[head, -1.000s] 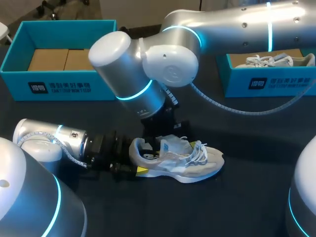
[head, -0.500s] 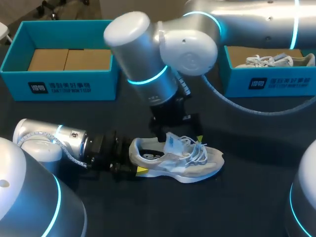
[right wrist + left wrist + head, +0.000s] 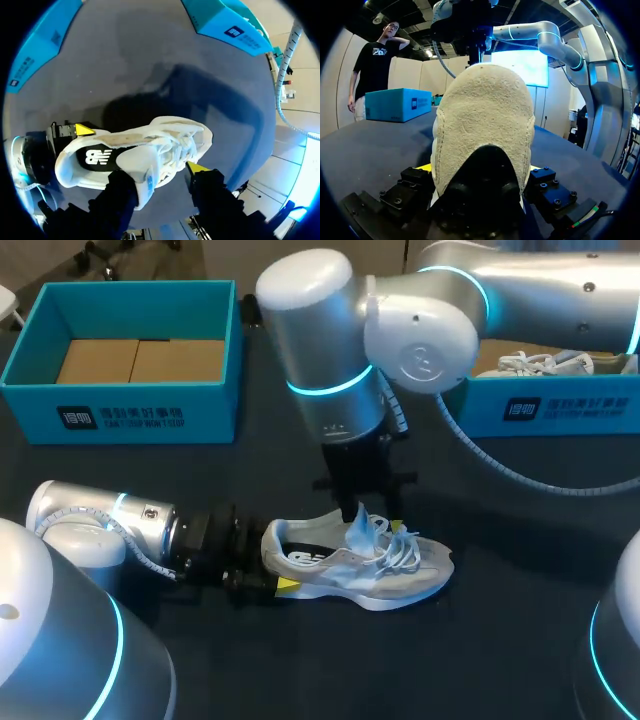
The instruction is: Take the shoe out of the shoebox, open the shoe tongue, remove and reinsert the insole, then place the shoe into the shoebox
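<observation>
White-and-grey mesh sneaker (image 3: 372, 575) sits on its sole mid-way across the dark table (image 3: 500, 650), toe at 3 o'clock, heel at 9. Left gripper (image 3: 268, 570) clamped on the heel. Right gripper (image 3: 375, 523) over the raised white tongue (image 3: 358, 531), fingers spread, straddling tongue and laces. Open teal cardboard shoebox (image 3: 120, 418) at 10 o'clock, second teal box (image 3: 560, 408) at 2.
</observation>
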Motion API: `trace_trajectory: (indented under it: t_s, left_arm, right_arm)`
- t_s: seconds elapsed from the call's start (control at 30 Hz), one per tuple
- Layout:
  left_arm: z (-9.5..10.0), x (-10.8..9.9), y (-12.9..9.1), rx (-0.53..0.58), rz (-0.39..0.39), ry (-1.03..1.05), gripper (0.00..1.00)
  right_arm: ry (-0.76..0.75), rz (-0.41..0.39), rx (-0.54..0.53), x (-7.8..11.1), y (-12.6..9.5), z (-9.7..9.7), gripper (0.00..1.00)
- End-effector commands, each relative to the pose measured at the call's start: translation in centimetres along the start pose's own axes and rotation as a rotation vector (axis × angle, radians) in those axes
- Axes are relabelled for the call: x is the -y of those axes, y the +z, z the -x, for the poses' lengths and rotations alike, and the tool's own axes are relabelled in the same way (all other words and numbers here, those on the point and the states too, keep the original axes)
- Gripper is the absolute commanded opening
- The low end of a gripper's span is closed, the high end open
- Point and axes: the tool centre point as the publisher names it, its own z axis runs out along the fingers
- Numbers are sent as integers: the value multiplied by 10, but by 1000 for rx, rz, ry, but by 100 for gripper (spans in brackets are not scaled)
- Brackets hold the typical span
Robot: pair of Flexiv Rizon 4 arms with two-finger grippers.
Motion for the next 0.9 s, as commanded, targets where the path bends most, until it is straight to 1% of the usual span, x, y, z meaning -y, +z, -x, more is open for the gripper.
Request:
trace_trajectory:
  t_s: [0.03, 0.1, 0.13, 0.2, 0.3, 0.37, 0.4, 0.43, 0.5, 0.6, 0.67, 0.7, 0.87, 0.9]
  left_arm:
    - [1, 0, 0, -1, 2, 0, 0]
    - [1, 0, 0, -1, 2, 0, 0]
    - [1, 0, 0, -1, 2, 0, 0]
    - [1, 0, 0, -1, 2, 0, 0]
    - [1, 0, 0, -1, 2, 0, 0]
    - [1, 0, 0, -1, 2, 0, 0]
    - [1, 0, 0, -1, 2, 0, 0]
    - [1, 0, 0, -1, 2, 0, 0]
    - [1, 0, 0, -1, 2, 0, 0]
    - [1, 0, 0, -1, 2, 0, 0]
    - [1, 0, 0, -1, 2, 0, 0]
    - [1, 0, 0, -1, 2, 0, 0]
    - [1, 0, 0, -1, 2, 0, 0]
    - [1, 0, 0, -1, 2, 0, 0]
  right_arm:
    - [371, -20, -9, 4, 0, -3, 42]
    - [359, -27, -24, 5, -1, -6, 38]
    - [362, -32, -14, 5, -1, -6, 36]
    - [359, -38, -15, 6, -2, -8, 36]
    - [348, -39, -28, 6, -2, -10, 29]
    - [345, -46, -42, 6, -2, -9, 21]
    - [342, -46, -47, 6, -3, -9, 15]
    - [339, -48, -51, 6, -3, -8, 0]
    - [321, -56, -77, 6, -4, -7, 0]
    - [312, -74, -102, 4, -5, -1, 0]
    - [300, -83, -135, 3, -6, 9, 0]
    - [293, -84, -174, 3, -6, 17, 0]
    - [275, -100, -259, -3, -3, 43, 0]
    - [251, -93, -287, -4, -2, 48, 0]
